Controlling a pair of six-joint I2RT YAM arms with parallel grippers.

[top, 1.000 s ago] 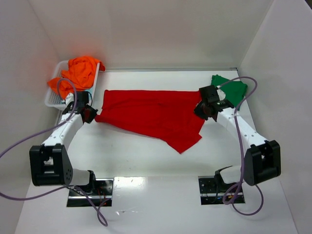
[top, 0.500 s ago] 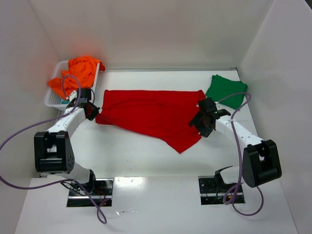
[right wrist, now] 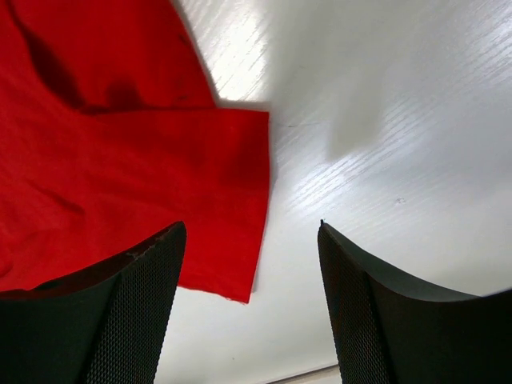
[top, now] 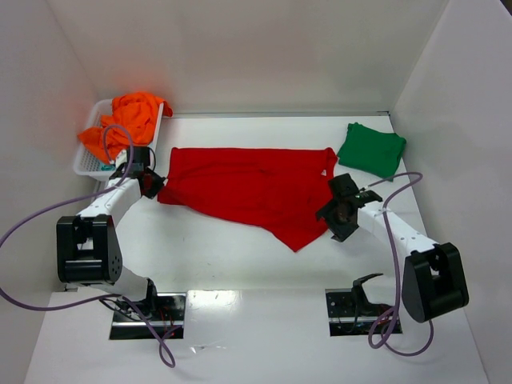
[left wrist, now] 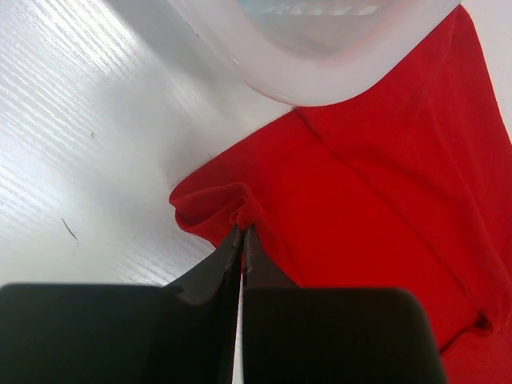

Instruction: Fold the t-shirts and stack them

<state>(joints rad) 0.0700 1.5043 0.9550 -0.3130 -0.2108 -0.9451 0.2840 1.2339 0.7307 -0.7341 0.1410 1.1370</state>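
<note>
A white lattice basket point(top: 86, 164) stands at the far left corner of the table point(top: 240, 256), against the left wall. An orange t-shirt point(top: 132, 116) is heaped in it, crumpled and spilling over the rim. Under the heap, at the basket's near end, a sliver of pale teal cloth point(top: 106, 166) shows; how much of it lies inside cannot be told. In the left wrist view the basket's rounded rim point(left wrist: 320, 80) fills the top of the picture, blurred, with a pale teal tint behind its wall.

The red t-shirt point(top: 248, 188) lies spread across the middle of the table, its left edge just beside the basket and its lower part tapering to a point toward the near right. The green t-shirt point(top: 370, 150) sits folded at the far right, apart from the red one.

The left arm reaches forward along the left side, and the left gripper point(top: 148, 186) is low at the red t-shirt's left edge. Its fingers are pressed together on a small bunched fold of that edge point(left wrist: 242, 232), where the red cloth point(left wrist: 376, 200) puckers at their tips.

The right arm stretches in from the right, its wrist turned toward the cloth. The right gripper point(top: 340, 212) has its fingers spread wide and holds nothing. In its wrist view point(right wrist: 248, 232) the red t-shirt's point(right wrist: 96, 160) right hem lies below and between the fingers, with bare table to the right.
</note>
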